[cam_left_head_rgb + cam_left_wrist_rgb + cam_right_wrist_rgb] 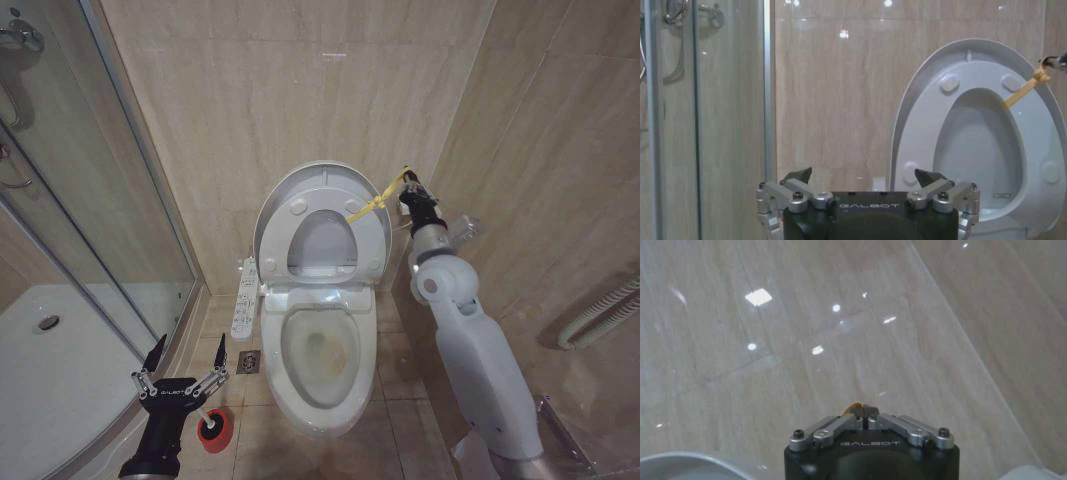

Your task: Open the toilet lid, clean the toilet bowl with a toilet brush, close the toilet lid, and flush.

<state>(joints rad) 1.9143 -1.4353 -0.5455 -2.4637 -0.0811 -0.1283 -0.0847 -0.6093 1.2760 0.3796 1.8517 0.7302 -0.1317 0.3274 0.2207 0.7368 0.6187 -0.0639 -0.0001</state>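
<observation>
toilet lid raised, right gripper pinching yellow tag

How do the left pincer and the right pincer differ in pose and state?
The left pincer hangs low, above the toilet brush, while the right pincer reaches high beside the raised toilet lid. The left is open and empty; the right is shut on the lid's yellow tag. Both are black with silver links.

Bright, glare-spotted tiles, perhaps overhead-lit.

white toilet lid, yellow tag, red holder
</observation>
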